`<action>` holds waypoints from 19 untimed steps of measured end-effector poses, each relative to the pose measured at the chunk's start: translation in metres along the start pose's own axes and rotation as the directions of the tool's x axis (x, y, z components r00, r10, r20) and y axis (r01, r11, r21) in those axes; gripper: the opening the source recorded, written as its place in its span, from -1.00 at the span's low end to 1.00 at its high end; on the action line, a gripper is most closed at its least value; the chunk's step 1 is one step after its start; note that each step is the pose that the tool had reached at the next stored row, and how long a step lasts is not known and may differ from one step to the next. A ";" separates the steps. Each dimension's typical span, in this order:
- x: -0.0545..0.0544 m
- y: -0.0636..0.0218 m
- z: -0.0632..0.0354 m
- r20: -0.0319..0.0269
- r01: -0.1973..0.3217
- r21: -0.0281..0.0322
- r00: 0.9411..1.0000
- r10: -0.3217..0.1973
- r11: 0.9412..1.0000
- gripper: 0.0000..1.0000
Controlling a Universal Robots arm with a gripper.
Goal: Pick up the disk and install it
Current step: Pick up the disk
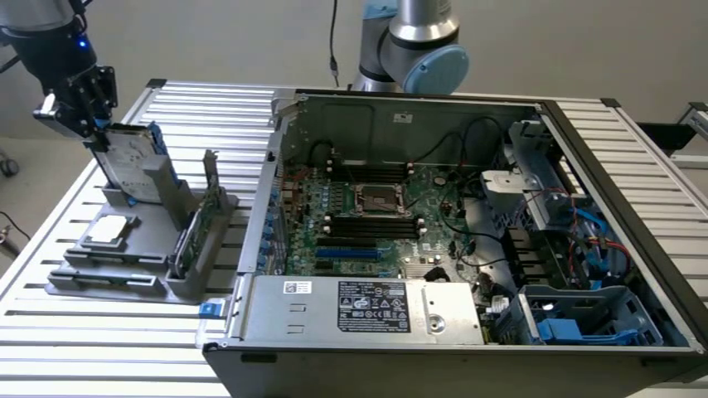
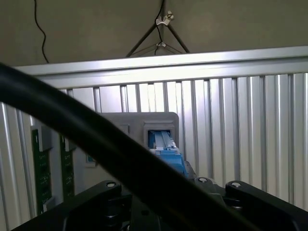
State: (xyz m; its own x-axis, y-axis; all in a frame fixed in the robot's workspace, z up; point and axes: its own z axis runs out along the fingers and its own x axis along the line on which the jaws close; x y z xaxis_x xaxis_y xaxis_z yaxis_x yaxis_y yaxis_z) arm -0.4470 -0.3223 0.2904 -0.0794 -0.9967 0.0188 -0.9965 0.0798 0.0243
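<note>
Silver slatted metal makes up the worktop [image 1: 66,348] in the exterior view. Nearest the camera stands an open computer case [image 1: 366,116], its inside exposed. Along its near edge lies a silver power supply box [image 1: 366,307] with a black label. At the near corner on the exterior view's right sits a blue plastic cage [image 1: 575,319]. Deeper inside lies the green main board [image 1: 376,215], with black wires running over it.

On the exterior view's left, just beside the case, a grey rack [image 1: 122,278] rests on the worktop. A small square silver chip [image 1: 108,230] lies flat on the rack's near part. A thin green card [image 1: 191,236] stands on edge in a slot on the side toward the case. Behind the chip, the disk [image 1: 135,162] stands on end in the rack, leaning slightly, with a blue rail along its edge. The black pincer [image 1: 94,128] is at the disk's top edge, touching it or very nearly so. Whether it is closed on the disk cannot be told.

From the wrist view, a blue rail of the disk rises out of the grey rack toward the camera, and a thick black cable [image 2: 96,144] crosses in front of it. Farthest back in the exterior view, behind the case, rises the grey column of the arm [image 1: 415,46], with a light blue cap.
</note>
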 end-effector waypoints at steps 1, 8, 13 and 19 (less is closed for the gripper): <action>0.000 0.0000 0.0000 0.000 -0.001 0.000 1.000 0.001 1.000 -0.34; 0.001 0.0012 0.0003 0.001 -0.004 0.004 1.000 0.004 1.000 -0.34; 0.001 0.0018 0.0002 0.001 -0.004 0.008 1.000 0.004 1.000 -0.34; 0.001 0.0021 0.0002 0.002 -0.004 0.020 1.000 0.004 1.000 -0.34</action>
State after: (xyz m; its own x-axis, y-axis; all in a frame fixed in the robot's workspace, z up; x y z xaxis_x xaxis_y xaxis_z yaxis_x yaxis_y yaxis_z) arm -0.4492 -0.3228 0.2902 -0.0834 -0.9964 0.0171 -0.9965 0.0835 0.0046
